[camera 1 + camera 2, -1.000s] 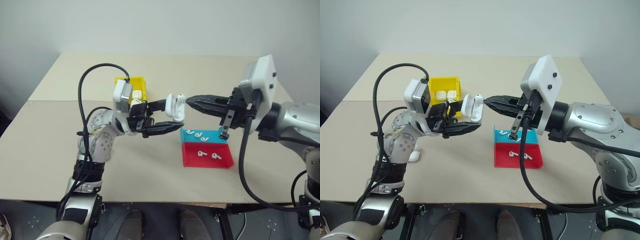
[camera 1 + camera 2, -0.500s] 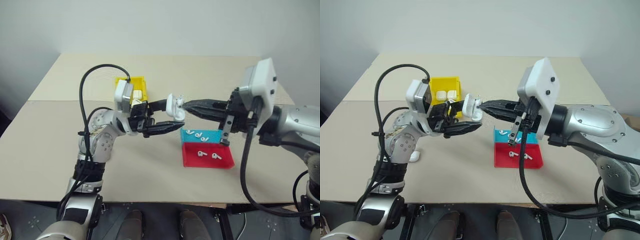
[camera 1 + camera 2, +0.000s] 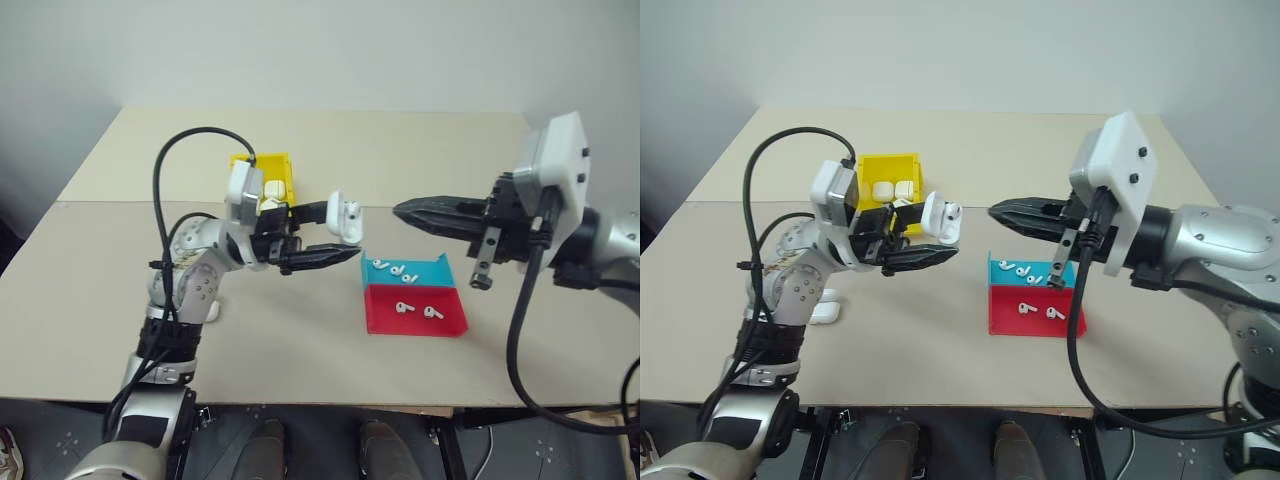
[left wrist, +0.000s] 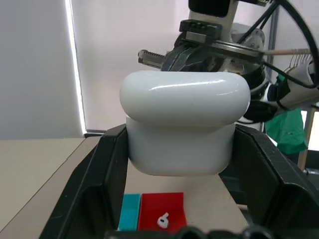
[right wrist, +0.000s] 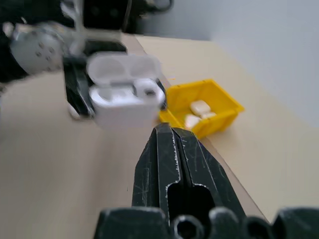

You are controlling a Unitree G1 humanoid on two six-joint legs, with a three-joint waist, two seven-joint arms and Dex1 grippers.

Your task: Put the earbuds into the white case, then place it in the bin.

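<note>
Left gripper [image 3: 335, 236]: I see it clamped on the white case [image 3: 346, 217], lid open, an earbud [image 5: 147, 91] seated.
Right gripper [image 3: 402, 210]: fingers closed, empty, at 3 o'clock of the case, apart.
Bin [image 3: 887, 178]: at 10 o'clock of the case.
Tray [image 3: 413, 297]: holds loose earbuds [image 3: 397, 270].

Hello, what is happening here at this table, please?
The robot is loading earbuds into a white case. Its left gripper holds the case up above the table with the lid open and one earbud seated in it. The right gripper, shut and empty, points at the case with a gap between them. Loose earbuds lie in the blue-and-red tray. The yellow bin behind holds other white cases.
</note>
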